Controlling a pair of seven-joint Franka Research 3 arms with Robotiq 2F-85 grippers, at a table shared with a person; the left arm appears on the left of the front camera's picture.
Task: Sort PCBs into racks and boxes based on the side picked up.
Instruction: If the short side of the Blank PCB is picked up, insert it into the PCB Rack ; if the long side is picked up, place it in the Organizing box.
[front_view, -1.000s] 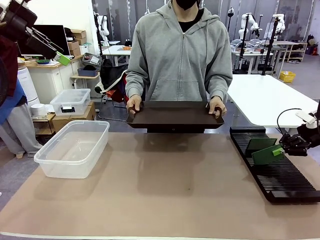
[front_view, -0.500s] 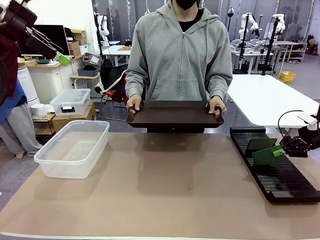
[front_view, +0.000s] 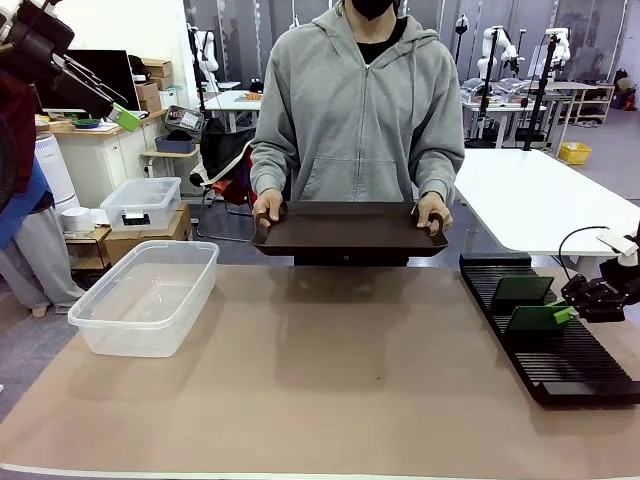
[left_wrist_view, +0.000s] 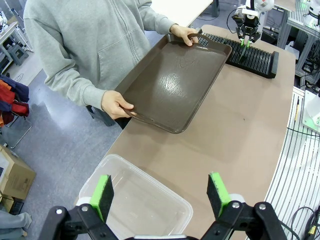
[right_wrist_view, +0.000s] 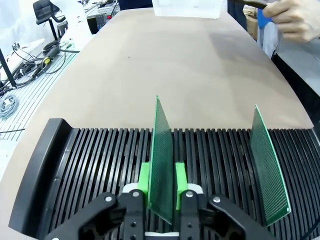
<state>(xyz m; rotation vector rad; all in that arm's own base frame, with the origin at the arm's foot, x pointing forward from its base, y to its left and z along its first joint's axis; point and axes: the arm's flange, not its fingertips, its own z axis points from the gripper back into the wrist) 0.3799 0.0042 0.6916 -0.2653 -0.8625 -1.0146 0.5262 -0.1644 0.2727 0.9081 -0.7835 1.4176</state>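
Front view: at three o'clock, the right gripper (front_view: 578, 312) meets a thin green circuit board (front_view: 536, 319) standing in the long black slotted rack (front_view: 560, 368); a second green board (front_view: 520, 289) stands just behind. A clear plastic tub (front_view: 148, 296) sits at nine o'clock on the tan surface (front_view: 330, 380).

Left wrist view: the left gripper (left_wrist_view: 160, 194) hangs above the tub, jaws wide apart and empty, while a person grips a dark brown handled tray (left_wrist_view: 172, 87).

Right wrist view: green pads (right_wrist_view: 144, 179) flank the slotted board, jaws slightly parted; whether they grip it, I cannot tell.
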